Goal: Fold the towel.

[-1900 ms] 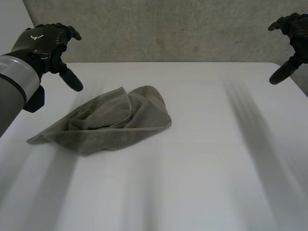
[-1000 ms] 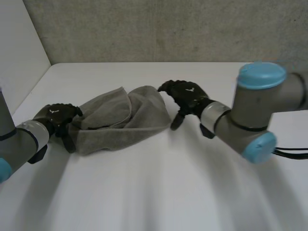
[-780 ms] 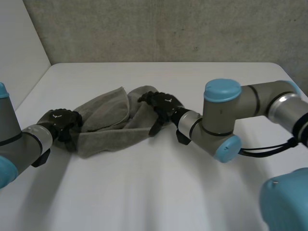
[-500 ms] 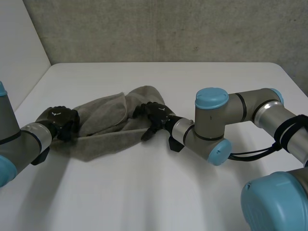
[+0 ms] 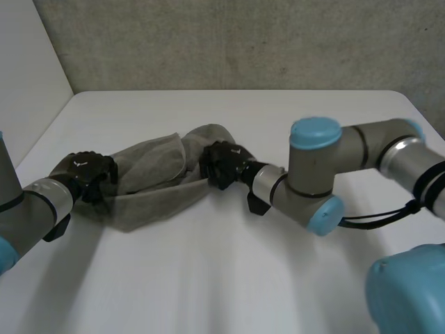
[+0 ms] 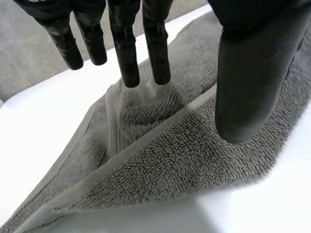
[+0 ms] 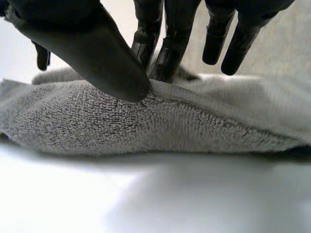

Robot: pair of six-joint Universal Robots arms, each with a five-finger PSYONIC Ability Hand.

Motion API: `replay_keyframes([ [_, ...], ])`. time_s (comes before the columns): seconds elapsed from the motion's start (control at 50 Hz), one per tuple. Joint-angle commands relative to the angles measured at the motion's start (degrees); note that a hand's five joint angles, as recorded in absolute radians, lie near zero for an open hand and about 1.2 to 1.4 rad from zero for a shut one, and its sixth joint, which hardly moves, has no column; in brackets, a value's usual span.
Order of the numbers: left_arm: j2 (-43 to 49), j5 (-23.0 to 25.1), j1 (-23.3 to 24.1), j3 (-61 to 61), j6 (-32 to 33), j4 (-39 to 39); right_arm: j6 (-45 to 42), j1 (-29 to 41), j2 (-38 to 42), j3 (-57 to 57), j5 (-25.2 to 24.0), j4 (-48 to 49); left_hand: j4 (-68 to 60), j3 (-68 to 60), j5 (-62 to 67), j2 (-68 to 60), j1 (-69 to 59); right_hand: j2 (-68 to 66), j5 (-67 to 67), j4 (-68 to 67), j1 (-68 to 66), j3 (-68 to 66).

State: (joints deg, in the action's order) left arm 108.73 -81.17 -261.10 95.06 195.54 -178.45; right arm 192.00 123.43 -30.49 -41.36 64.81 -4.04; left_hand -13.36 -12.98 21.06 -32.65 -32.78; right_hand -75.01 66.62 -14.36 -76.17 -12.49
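Here's the crumpled grey-brown terry-cloth towel (image 5: 149,184), heaped toward nine o'clock of the flat white surface (image 5: 229,278). The left robot hand (image 5: 87,174) is on the heap's nine o'clock end and the right robot hand (image 5: 221,163) on its three o'clock end.

In the right wrist view, the thumb and two fingers nip a raised hem between them, so that one is grasping the towel. In the left wrist view the fingers are straight, two tips just touch the pile, and the thumb stands off above a hem band. That hand is released, with nothing gripped.

The step in hand looks like taking both ends so the heap can be spread flat before any fold. To do it well, I'd say the left should close on the hem band itself and take one layer only, not a fistful of pile. Then both hands should lift a little and draw apart evenly toward nine and three o'clock, so the cloth opens rather than drags. Catching two layers would likely keep it bunched.

As for the towel, it has thick looped pile, matte and limp, with a flat woven hem. It's doubled over itself, with a rounded hump at twelve o'clock and a flatter tongue trailing toward seven o'clock. No fold has been made yet.
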Motion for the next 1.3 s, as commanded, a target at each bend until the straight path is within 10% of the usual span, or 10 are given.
replay_keyframes([
  [0.02,-5.4,0.1,2.3,3.2,-0.1,-0.1,-6.2,-3.9,-16.6,-17.3,-1.3,2.8,3.4,3.0,-7.0,8.6,8.8,-5.0,3.4,4.4,-3.8,2.5],
  [0.34,-12.5,6.5,9.9,9.1,0.2,-1.0,-21.7,-23.4,-48.4,-60.1,-9.3,8.4,3.4,3.0,-16.6,18.2,18.4,-5.0,3.4,4.4,-3.8,2.5],
  [1.3,-0.5,0.3,19.0,11.9,-0.1,-2.4,-21.2,-21.0,-45.0,-62.3,-1.1,14.5,3.4,3.0,21.0,-19.4,-19.3,-5.0,3.4,4.4,-3.8,2.5],
])
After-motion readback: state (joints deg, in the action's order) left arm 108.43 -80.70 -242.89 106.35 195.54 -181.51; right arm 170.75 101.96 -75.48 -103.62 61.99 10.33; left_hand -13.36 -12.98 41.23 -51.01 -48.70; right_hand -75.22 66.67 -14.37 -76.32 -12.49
